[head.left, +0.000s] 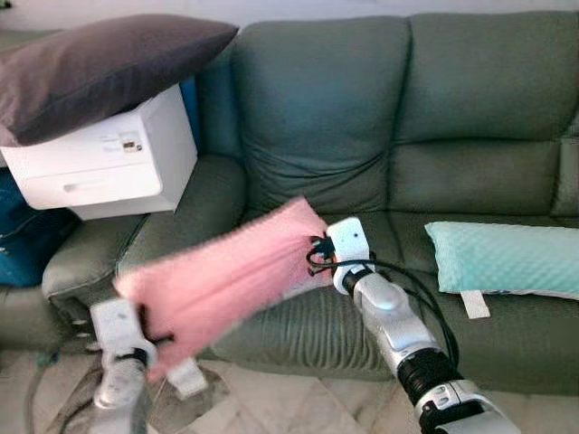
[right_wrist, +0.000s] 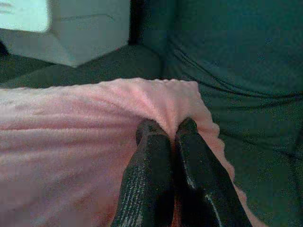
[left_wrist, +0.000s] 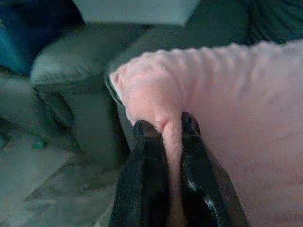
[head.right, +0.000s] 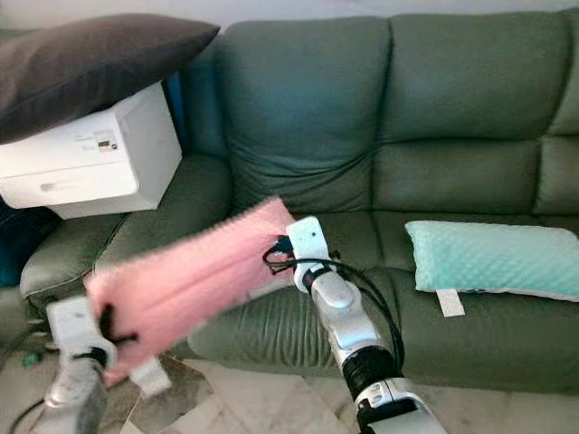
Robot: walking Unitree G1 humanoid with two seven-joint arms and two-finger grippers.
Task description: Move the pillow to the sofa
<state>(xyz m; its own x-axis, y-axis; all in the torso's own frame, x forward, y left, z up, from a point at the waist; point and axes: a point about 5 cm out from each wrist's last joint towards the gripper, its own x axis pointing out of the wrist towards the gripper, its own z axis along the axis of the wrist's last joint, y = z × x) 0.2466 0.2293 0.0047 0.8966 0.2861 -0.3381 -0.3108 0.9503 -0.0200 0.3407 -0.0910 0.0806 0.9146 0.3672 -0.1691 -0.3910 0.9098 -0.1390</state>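
From the head cameras, the pink pillow (head.left: 222, 276) hangs stretched between the two grippers, in the air in front of the green sofa (head.left: 380, 136), its higher end over the front of the seat. The right gripper (head.left: 317, 253) pinches that upper corner; its silver arm reaches up and forward from below, elbow low, wrist bent toward the pillow. The left gripper (head.left: 156, 341) grips the pillow's lower end, near the sofa's armrest, with its arm rising almost straight up. Beyond the right gripper, further along the seat, lies a mint pillow (head.left: 507, 258). Past the left gripper, a white printer (head.left: 109, 158) sits on the armrest with a dark grey cushion (head.left: 99, 63) on top.

In the left wrist view, both black fingers (left_wrist: 147, 175) are clamped on a fold of pink fabric, the armrest just ahead of them.

In the right wrist view, the fingers (right_wrist: 149, 165) are pressed together on the pillow's gathered edge, with the sofa's backrest ahead and the printer off to one side.
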